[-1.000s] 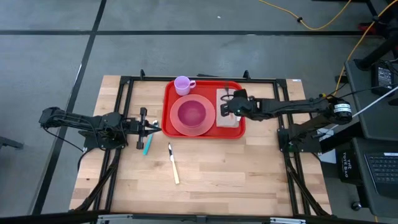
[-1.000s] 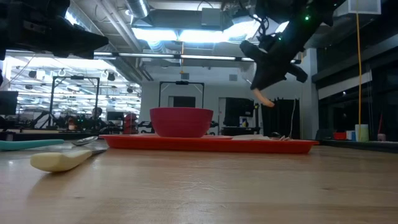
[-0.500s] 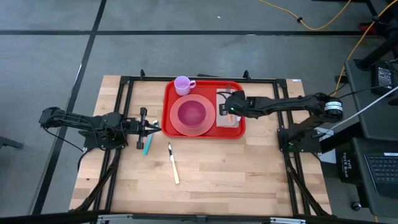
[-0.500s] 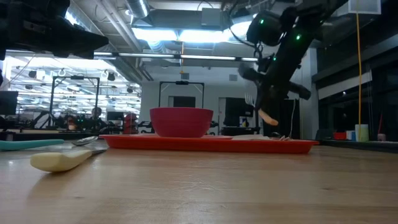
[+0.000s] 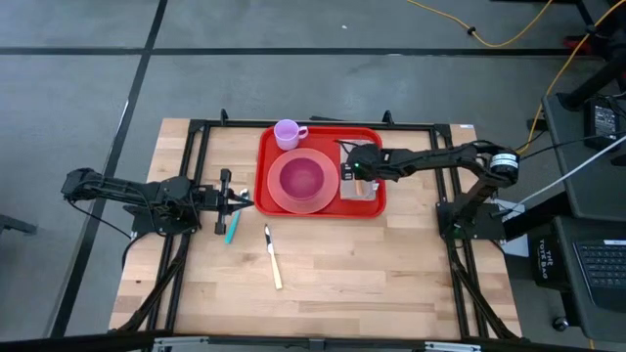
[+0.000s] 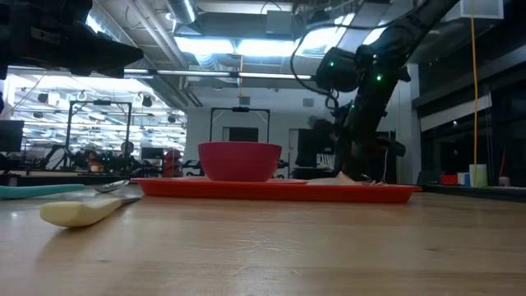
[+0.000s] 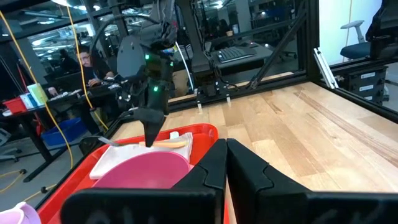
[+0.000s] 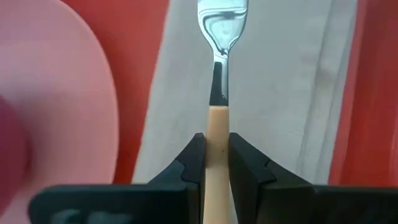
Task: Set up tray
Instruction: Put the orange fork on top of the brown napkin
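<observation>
The red tray [image 5: 321,208] lies at the table's far middle. It carries a pink plate [image 5: 301,200] with a bowl [image 6: 239,161], a purple cup [image 5: 288,132] and a white napkin [image 5: 367,189] on its right side. My right gripper [image 5: 354,168] is low over the napkin, shut on a fork [image 8: 222,22] with a beige handle. The fork's metal head [image 7: 109,142] sits just over the napkin [image 8: 273,93]; I cannot tell whether it touches. My left gripper [image 5: 246,201] rests shut at the tray's left edge, holding nothing. My right gripper pinches the fork's beige handle [image 8: 216,134] between its two fingers, which point down across the handle. The fingers slant down from the table's right side. The fork sticks out to the far side of the fingertips, its handle [image 7: 169,143] lying almost level just above the napkin.
A teal utensil [image 5: 232,230] and a beige-handled knife [image 5: 273,259] lie on the bare wood left of and in front of the tray. A black frame [image 5: 196,147] runs around the table's edges. There is free wood along the near side.
My right gripper has come down from well above the tray to just over the napkin, drifting toward the table's left. It rolled and tipped as it sank. The fork went down with it and now lies close to level.
</observation>
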